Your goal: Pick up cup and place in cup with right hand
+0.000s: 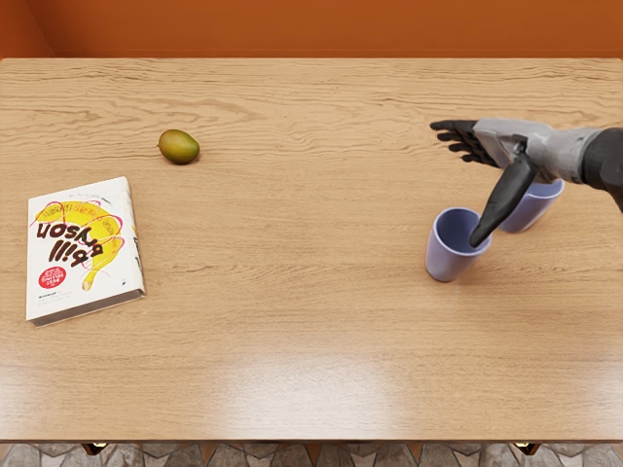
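Robot hand (501, 144), thumb (504, 202) over nearer cup (445, 258)

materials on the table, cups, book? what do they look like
Cups: likely plastic or glazed ceramic, can't tell which; smooth, even blue-violet with soft shading. Book: paper, probably a softcover; printed cover. Table: wood or wood-look laminate; visible grain, slight sheen from the pale glare near the front edge.

There's room left of the tapered lavender cup (446, 263); the grey-and-black robot hand (503, 146) and second lavender cup (538, 207) obstruct behind-right.
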Robot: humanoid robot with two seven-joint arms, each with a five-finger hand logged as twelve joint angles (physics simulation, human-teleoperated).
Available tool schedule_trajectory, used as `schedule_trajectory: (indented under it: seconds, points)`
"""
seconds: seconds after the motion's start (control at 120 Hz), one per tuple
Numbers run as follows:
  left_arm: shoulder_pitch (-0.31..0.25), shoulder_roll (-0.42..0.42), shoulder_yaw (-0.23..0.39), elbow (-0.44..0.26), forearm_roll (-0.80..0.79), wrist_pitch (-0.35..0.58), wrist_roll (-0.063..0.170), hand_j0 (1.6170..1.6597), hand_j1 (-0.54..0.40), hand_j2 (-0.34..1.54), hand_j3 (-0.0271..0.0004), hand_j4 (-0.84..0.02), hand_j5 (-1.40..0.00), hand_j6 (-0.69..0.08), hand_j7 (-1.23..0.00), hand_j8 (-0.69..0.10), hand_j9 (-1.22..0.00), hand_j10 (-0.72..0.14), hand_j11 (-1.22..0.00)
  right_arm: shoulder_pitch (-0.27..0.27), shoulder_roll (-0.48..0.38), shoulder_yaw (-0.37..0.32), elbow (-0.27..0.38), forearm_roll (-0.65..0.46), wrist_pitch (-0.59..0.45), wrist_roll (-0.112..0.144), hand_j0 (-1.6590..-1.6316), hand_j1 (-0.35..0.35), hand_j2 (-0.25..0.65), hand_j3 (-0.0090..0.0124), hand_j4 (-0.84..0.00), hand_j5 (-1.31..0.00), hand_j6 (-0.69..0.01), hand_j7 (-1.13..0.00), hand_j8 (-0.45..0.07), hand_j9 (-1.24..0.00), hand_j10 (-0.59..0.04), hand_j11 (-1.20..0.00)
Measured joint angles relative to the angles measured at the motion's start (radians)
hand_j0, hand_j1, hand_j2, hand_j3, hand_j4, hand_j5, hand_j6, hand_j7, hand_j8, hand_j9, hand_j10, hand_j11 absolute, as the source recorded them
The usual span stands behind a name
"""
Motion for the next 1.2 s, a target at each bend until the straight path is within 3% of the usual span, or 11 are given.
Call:
schedule_trajectory:
  seconds: [0.142, 0.333, 0.658, 1.2]
  points:
    - [0.0, 0.0, 0.0, 0.0, 0.0, 0.0, 0.0, 1.6581, 0.349, 0.0, -0.0001, 0.0, 0.0, 0.0, 0.0, 0.0, 0.0, 0.0, 0.0, 0.001, 0.009, -0.1, 0.036, -0.062, -0.115, -0.042, -1.6581, -0.349, 0.002, 0.0, -0.003, 0.0, -0.005, 0.0, -0.004, 0.0, -0.003, 0.0]
    - [0.0, 0.0, 0.0, 0.0, 0.0, 0.0, 0.0, 1.6581, 0.349, 0.0, -0.0001, 0.0, 0.0, 0.0, 0.0, 0.0, 0.0, 0.0, 0.0, 0.001, 0.09, -0.136, 0.045, -0.16, -0.256, -0.078, -1.6581, -0.349, 0.002, 0.0, -0.004, 0.0, -0.005, 0.0, -0.004, 0.0, -0.003, 0.0]
    - [0.0, 0.0, 0.0, 0.0, 0.0, 0.0, 0.0, 1.6581, 0.349, 0.0, -0.0001, 0.0, 0.0, 0.0, 0.0, 0.0, 0.0, 0.0, 0.0, -0.072, 0.113, -0.143, 0.045, -0.19, -0.376, -0.086, -1.6581, -0.345, 0.001, 0.0, -0.007, -0.01, -0.009, -0.01, -0.008, -0.01, -0.007, -0.01]
    - [0.0, 0.0, 0.0, 0.0, 0.0, 0.0, 0.0, 1.6581, 0.349, 0.0, -0.0001, 0.0, 0.0, 0.0, 0.0, 0.0, 0.0, 0.0, 0.0, -0.082, 0.117, -0.144, 0.045, -0.192, -0.394, -0.102, -1.6581, -0.178, -0.026, 0.0, -0.147, -0.19, -0.149, -0.19, -0.148, -0.19, -0.147, -0.19]
